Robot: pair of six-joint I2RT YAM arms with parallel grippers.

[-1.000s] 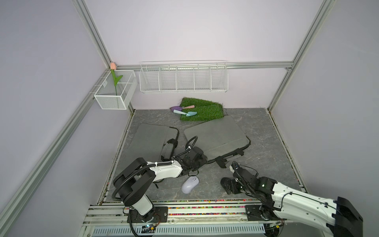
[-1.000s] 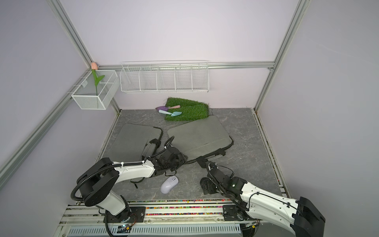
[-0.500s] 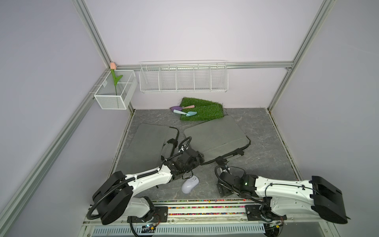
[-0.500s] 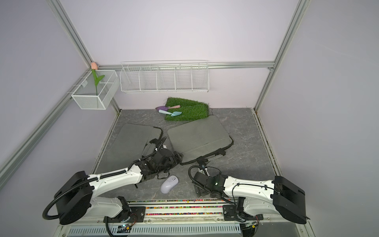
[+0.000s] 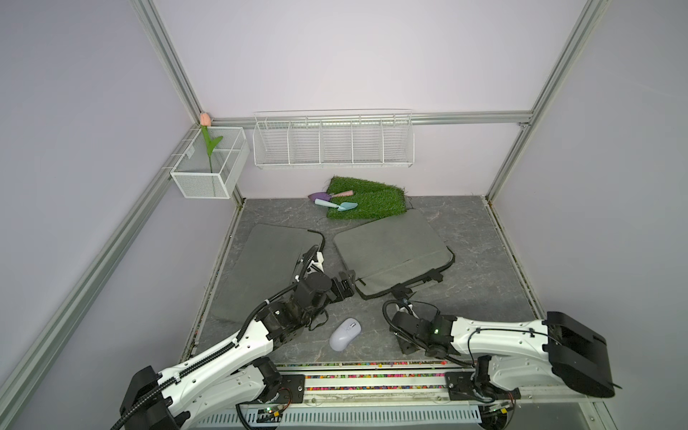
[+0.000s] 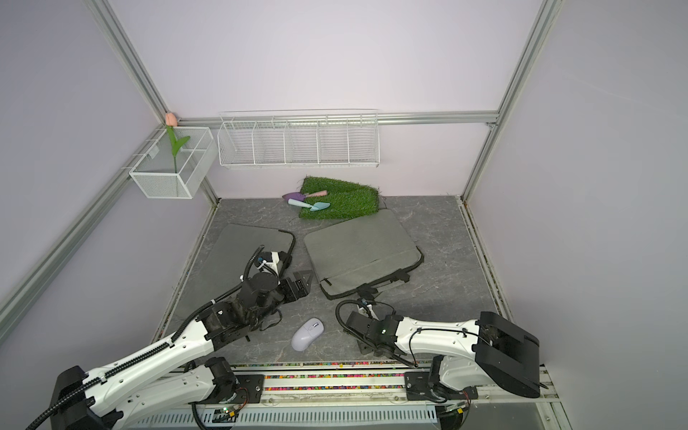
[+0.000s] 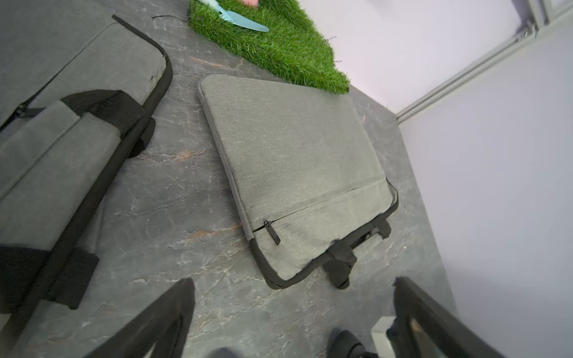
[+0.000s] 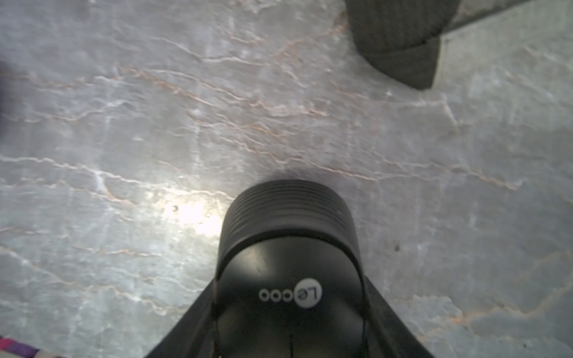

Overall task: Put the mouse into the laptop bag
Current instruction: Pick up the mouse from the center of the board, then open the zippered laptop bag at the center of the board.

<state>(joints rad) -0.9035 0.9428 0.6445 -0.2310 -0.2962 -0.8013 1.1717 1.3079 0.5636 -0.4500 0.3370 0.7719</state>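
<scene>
Plainly, the mouse (image 5: 345, 334) (image 6: 307, 334) is outside the laptop bag (image 5: 391, 253) (image 7: 294, 155). A pale mouse lies on the marbled floor (image 5: 465, 290) on the robot's side of the bag's handle edge, apart from it and touched by neither arm. The left gripper (image 7: 293, 283) hovers just off the bag's nearest corner, its fingers (image 7: 173, 310) spread wide with nothing between them. The right gripper (image 5: 405, 344) sits low over the floor, nearer the robot than the bag's black handle (image 5: 420, 283). A black mouse between its fingers fills much of its wrist view, so they are not pressed together. A second grey bag (image 5: 268, 268) lies beside the laptop bag on the left arm's side. A grass mat (image 5: 372, 203) touches the laptop bag's far edge.
</scene>
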